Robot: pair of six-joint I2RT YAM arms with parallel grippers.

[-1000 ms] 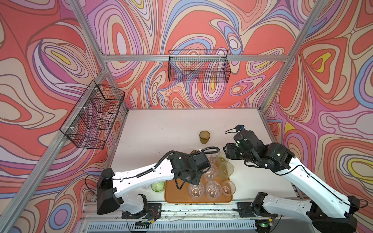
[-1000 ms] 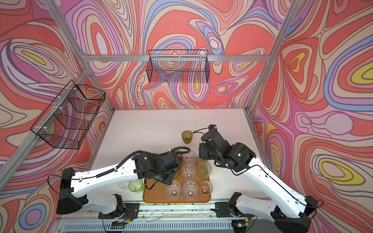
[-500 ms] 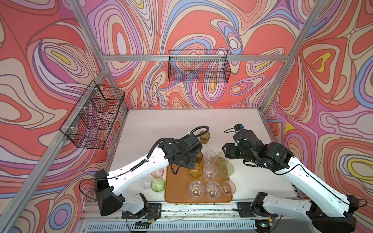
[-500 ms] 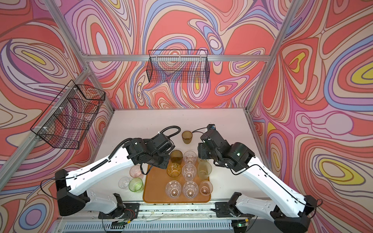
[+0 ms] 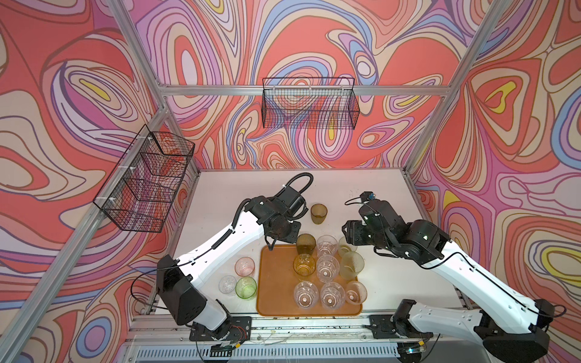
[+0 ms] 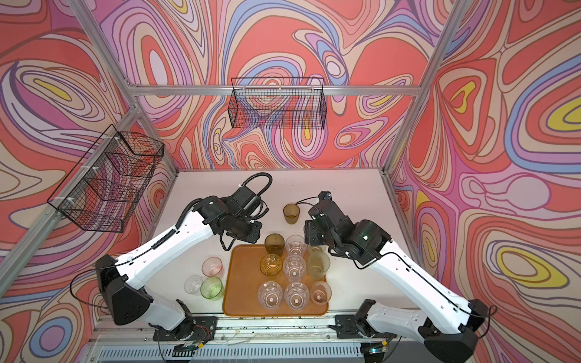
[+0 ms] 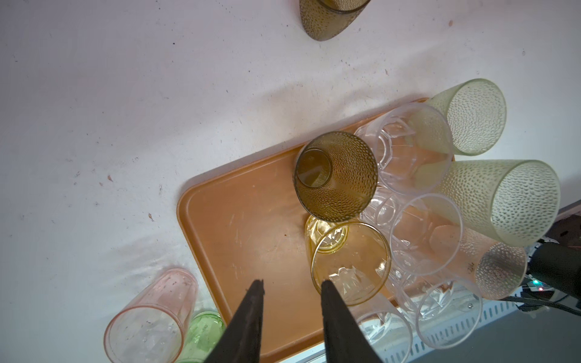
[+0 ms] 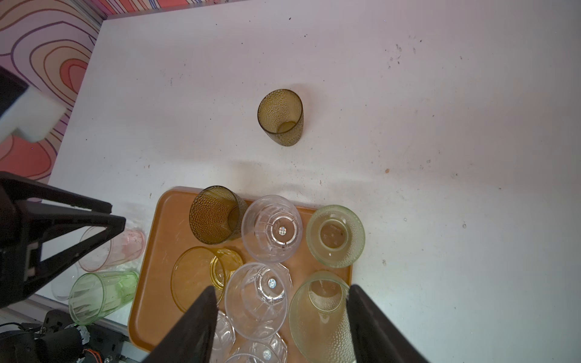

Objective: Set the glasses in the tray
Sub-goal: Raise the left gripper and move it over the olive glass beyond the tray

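Observation:
The orange-brown tray [image 5: 276,283] [image 7: 245,226] lies at the table's front. Several glasses stand on its right part, among them an amber one [image 5: 304,264] [image 7: 349,261] and an olive-brown one [image 5: 305,243]. Left of the tray stand a pink glass [image 5: 244,266], a green glass [image 5: 246,287] and a clear glass [image 5: 227,285]. Another olive-brown glass [image 5: 318,213] [image 8: 280,117] stands alone farther back. My left gripper [image 5: 289,235] [image 7: 290,286] hangs open and empty over the tray's far left corner. My right gripper [image 5: 345,239] [image 8: 281,287] hovers wide open above the right-hand glasses, holding nothing.
Two black wire baskets hang on the walls, one on the left wall [image 5: 144,179] and one on the back wall [image 5: 309,103]. Bare white table [image 5: 251,188] stretches behind the tray. The aluminium front rail [image 5: 283,323] runs just past the tray's near edge.
My left arm has drawn back from over the tray toward the back of the table, uncovering the amber glass standing on the tray, and its jaws have spread a little. The right arm has not moved.

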